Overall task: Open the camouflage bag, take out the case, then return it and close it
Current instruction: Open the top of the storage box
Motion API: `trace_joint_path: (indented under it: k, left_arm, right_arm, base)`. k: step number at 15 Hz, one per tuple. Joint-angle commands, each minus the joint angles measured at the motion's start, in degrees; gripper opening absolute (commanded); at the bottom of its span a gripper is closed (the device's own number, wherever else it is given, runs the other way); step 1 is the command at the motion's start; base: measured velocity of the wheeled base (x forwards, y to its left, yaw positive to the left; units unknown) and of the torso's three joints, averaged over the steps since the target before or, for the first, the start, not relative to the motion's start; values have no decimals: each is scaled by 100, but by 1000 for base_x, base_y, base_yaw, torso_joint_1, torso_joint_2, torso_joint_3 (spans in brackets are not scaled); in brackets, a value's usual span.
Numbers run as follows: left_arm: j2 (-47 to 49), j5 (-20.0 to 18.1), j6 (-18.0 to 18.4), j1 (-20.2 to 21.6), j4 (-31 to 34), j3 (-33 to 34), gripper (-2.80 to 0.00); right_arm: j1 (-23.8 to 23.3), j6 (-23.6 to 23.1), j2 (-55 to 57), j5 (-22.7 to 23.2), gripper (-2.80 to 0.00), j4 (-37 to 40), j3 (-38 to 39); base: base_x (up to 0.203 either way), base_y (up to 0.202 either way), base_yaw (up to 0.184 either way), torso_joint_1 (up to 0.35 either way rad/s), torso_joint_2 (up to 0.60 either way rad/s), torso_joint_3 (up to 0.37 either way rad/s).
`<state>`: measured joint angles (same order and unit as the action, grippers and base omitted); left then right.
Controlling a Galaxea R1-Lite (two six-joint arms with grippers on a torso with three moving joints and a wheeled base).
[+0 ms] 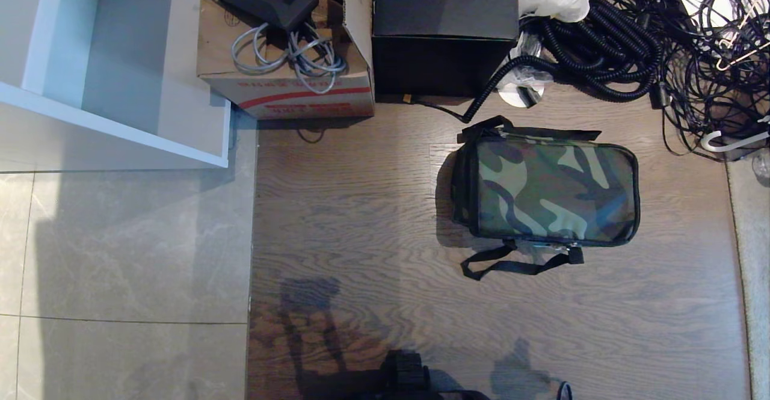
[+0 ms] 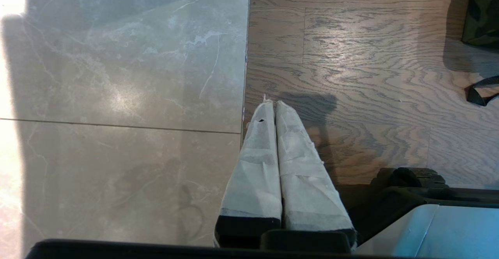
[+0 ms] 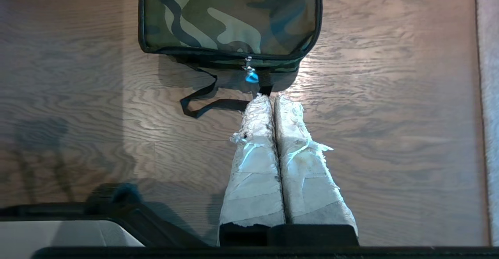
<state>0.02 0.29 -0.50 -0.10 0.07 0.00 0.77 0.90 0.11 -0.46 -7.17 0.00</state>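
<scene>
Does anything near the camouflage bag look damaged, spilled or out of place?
Nothing is spilled. The camouflage bag sits zipped shut and intact on the wood floor. Only the tape wrapping on the right gripper looks worn: it is frayed, with loose shreds. Tangled black cables lie heaped behind the bag.

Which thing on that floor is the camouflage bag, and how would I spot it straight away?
Look at the wooden floor, right of the pale tiles. In front of the black box and the tangle of black cables lies the camouflage bag, zipped shut, a black strap trailing from it. It is the only soft thing there with a green, brown and black pattern.
</scene>
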Motion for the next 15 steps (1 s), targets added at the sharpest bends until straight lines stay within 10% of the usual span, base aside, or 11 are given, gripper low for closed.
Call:
trace_joint_path:
  k: [1, 7, 15]
  left_arm:
    - [-2, 5, -2, 1, 1, 0, -280]
    - [-2, -3, -2, 1, 1, 0, -280]
    - [-2, 6, -2, 1, -5, 0, -280]
  right_arm:
    - [2, 44, 32, -59, -280, 83, 49]
    - [12, 538, 2177, 80, -280, 2185, -2283]
    - [23, 1265, 7900, 256, -280, -498, -2715]
  base:
    - [0, 0, 0, 0, 0, 0]
    - [0, 0, 0, 0, 0, 0]
    - [0, 0, 0, 0, 0, 0]
